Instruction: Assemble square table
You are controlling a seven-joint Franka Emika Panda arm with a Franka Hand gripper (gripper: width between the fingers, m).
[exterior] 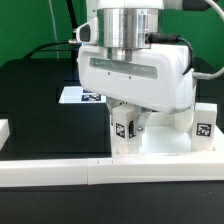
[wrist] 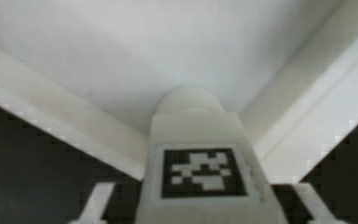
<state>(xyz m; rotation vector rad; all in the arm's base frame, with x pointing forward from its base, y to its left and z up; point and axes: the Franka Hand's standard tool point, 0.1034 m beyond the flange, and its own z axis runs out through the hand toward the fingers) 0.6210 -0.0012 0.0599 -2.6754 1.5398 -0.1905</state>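
Note:
The square table top (exterior: 176, 142) is a white tray with a raised rim at the exterior view's lower right. My gripper (exterior: 127, 122) hangs low over its near-left corner, shut on a short white leg (exterior: 124, 128) with a black-and-white tag. A second tagged leg (exterior: 204, 123) stands upright at the top's right side. In the wrist view the held leg (wrist: 201, 150) points into a corner of the tray (wrist: 149, 55), and my gripper (wrist: 201, 207) has a finger on each side of it, one of the fingers (wrist: 103, 204) showing beside the tag.
The marker board (exterior: 80, 96) lies flat on the black table behind my gripper. A long white border rail (exterior: 90, 172) runs along the front edge. Another rail end (exterior: 4, 130) sits at the exterior view's left.

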